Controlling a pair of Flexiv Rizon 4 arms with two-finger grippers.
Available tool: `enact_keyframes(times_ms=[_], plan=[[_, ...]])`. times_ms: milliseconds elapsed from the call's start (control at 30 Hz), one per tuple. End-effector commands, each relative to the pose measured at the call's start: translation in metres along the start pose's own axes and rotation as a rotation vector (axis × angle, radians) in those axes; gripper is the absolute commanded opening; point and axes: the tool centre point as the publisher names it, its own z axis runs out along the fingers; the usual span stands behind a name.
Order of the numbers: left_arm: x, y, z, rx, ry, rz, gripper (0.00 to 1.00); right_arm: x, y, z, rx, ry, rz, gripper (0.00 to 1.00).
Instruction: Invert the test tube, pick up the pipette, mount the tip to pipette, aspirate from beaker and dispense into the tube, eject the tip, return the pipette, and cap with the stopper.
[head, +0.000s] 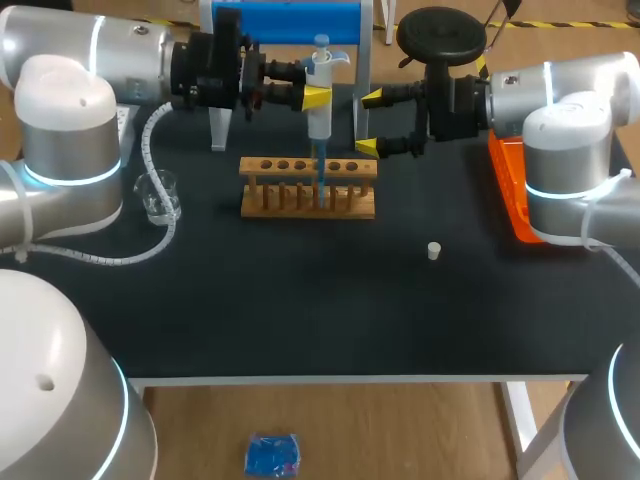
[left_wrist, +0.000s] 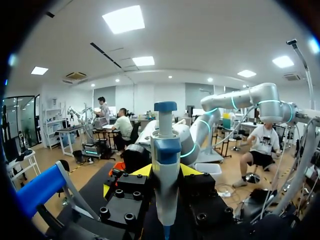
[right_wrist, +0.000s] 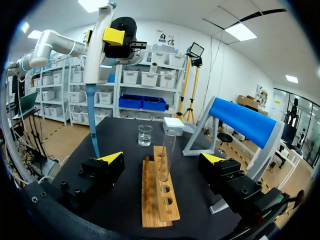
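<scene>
1. Gripping the pipette (head: 320, 118), the left gripper (head: 316, 97) hangs its blue tip (head: 321, 168) near the test tube (right_wrist: 169, 145), which stands upright in the rack (head: 290, 203).
2. Right gripper (head: 370, 122) stands wide open beside the rack.
3. Risk: a misaligned tip could strike the tube's rim or dispense outside.

Silver-white arms (head: 65, 130), cyan joint rings (head: 70, 178), spiral cable (head: 150, 140); black fingers (right_wrist: 100, 172), yellow tips (right_wrist: 112, 157).
</scene>
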Motion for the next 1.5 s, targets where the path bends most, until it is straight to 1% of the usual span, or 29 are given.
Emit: enact_keyframes(times_ms=[33, 400, 500, 700, 900, 967, 1133, 1300, 1433, 1500], plan=[[0.001, -0.001, 0.001, 0.0, -0.003, 0.0, 0.0, 0.0, 0.0, 0.0, 0.0, 0.0, -0.001, 1.0], [0.001, -0.001, 0.001, 0.0, -0.003, 0.0, 0.0, 0.0, 0.0, 0.0, 0.0, 0.0, -0.001, 1.0], [0.001, -0.001, 0.001, 0.0, -0.003, 0.0, 0.0, 0.01, 0.006, -0.004, 0.001, 0.011, -0.007, 1.0], [0.001, -0.001, 0.001, 0.0, -0.003, 0.0, 0.0, 0.037, 0.019, -0.023, -0.038, 0.038, -0.025, 1.0], [0.001, -0.001, 0.001, 0.0, -0.003, 0.0, 0.0, 0.066, 0.034, -0.046, -0.113, 0.096, -0.027, 1.0], [0.001, -0.001, 0.001, 0.0, -0.003, 0.0, 0.0, 0.074, 0.037, -0.052, -0.126, 0.094, -0.036, 1.0], [0.001, -0.001, 0.001, 0.0, -0.003, 0.0, 0.0, 0.092, 0.045, -0.062, -0.181, 0.121, -0.041, 1.0], [0.001, -0.001, 0.001, 0.0, -0.003, 0.0, 0.0, 0.106, 0.054, -0.065, -0.227, 0.144, -0.001, 1.0], [0.001, -0.001, 0.001, 0.0, -0.003, 0.0, 0.0, 0.112, 0.063, -0.059, -0.266, 0.168, 0.04, 1.0], [0.001, -0.001, 0.001, 0.0, -0.003, 0.0, 0.0, 0.114, 0.067, -0.052, -0.274, 0.185, 0.054, 1.0]])
